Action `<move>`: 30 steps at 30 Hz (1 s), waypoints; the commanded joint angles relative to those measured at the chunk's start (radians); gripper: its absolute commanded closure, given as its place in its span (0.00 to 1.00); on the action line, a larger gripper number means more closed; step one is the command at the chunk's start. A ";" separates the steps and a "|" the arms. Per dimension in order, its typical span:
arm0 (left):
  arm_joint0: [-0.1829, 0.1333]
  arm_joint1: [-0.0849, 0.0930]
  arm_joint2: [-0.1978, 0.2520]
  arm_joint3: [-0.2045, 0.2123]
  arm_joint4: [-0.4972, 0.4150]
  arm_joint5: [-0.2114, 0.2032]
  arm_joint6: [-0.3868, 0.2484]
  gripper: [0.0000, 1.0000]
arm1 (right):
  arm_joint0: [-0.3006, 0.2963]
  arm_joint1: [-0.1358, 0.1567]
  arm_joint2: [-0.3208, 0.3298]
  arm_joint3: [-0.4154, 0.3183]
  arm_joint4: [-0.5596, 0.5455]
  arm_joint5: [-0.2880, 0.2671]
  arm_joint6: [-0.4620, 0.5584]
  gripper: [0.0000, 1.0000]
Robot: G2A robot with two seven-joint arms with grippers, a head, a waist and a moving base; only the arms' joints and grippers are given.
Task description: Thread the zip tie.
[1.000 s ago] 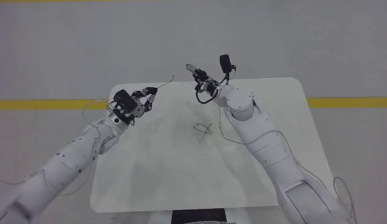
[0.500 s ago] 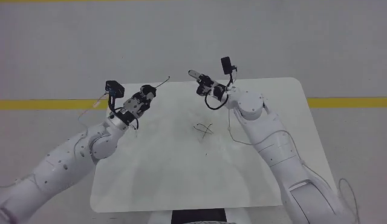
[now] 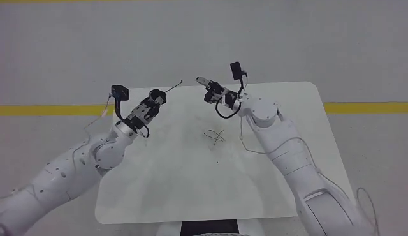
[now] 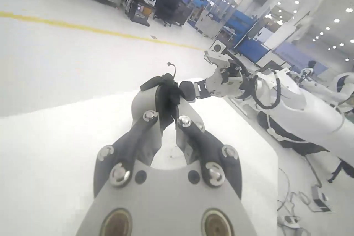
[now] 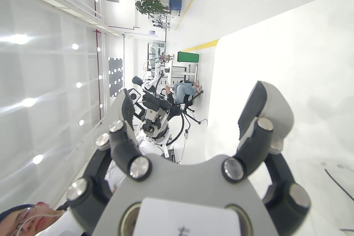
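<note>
Top view: a white table [image 3: 191,185]. The left gripper [image 3: 159,95] hangs over the table's far left corner. It pinches a black zip tie [image 3: 173,86], whose thin tail points toward the right gripper [image 3: 204,86]. The right gripper is over the far edge, near the tail but not touching it, with its jaws spread. A small tangle of loose ties [image 3: 215,136] lies on the middle of the table.

Left wrist view: the left gripper's fingers are pressed together on the zip tie. The tail curls up past their tips, and the right gripper is beyond, spread open.

Right wrist view: the right gripper's fingers stand wide apart above the table. One loose tie lies on the tabletop.
</note>
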 commanded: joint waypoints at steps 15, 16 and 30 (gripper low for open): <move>0.063 -0.023 -0.283 -0.012 -0.569 0.000 -0.513 1.00 | 0.042 0.015 0.031 0.114 0.120 -0.113 0.184 0.00; 0.070 -0.034 -0.319 -0.002 -0.618 0.000 -0.582 1.00 | 0.047 0.014 0.028 0.122 0.125 -0.117 0.188 0.00; 0.182 -0.236 -0.771 0.268 -0.976 0.000 -1.487 1.00 | 0.072 0.010 0.007 0.176 0.191 -0.137 0.234 0.00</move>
